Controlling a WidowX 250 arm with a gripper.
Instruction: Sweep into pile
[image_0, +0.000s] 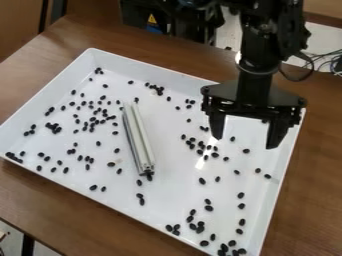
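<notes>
Beans, small and black, lie all over the white tray, in loose clusters and strays, so we judge the sweeping barely begun: no single pile stands, and nearly all the gathering is left to us. Our pale bar lies on the tray's floor, a little left of its middle, its long axis slanting from the far wall's side towards the near wall, near end slightly rightward. Above the tray's right part hangs our gripper, fingers spread wide, holding nothing.
</notes>
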